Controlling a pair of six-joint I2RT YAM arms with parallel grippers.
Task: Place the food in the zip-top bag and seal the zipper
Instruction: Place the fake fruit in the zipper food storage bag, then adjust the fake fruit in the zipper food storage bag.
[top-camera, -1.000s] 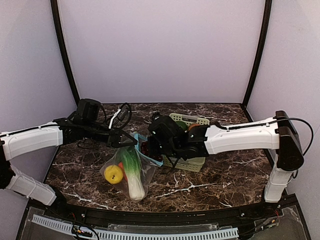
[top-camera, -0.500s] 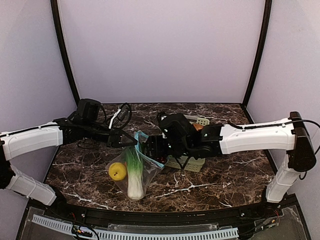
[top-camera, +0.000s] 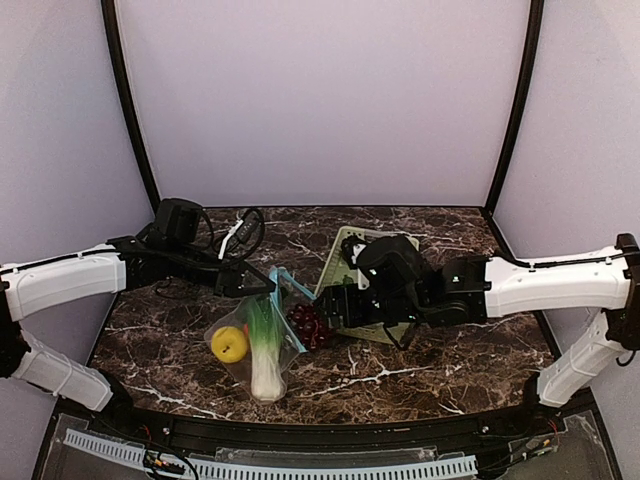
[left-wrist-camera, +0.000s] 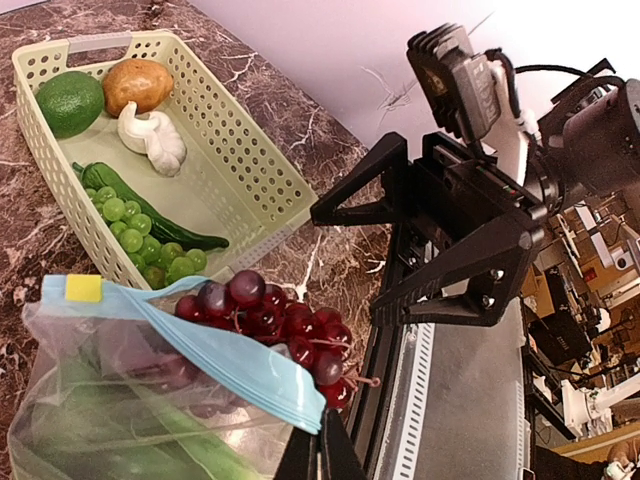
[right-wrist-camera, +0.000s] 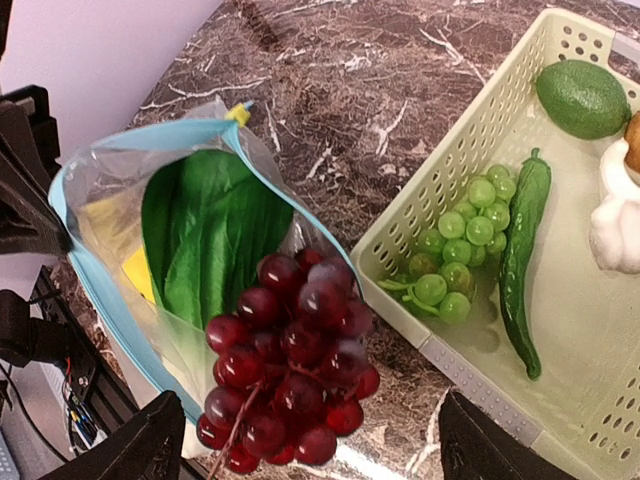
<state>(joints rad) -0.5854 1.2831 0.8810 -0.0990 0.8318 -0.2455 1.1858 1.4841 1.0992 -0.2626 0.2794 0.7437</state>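
— The zip-top bag: where is it?

— On the marble table, left of centre. My left gripper pinches its teal zipper, fingers closed on that edge, and the mouth gapes. Inside lie the yellow apple and the leafy green.

— What lies around it?

— The purple grapes sit at the mouth, touching the zipper, between the bag and the basket. I cannot tell whether any are inside. My right gripper hangs above them, jaws spread wide, holding nothing.

— And in the basket?

— Green grapes, a long green pepper, an avocado, a white bulb and a brown potato.
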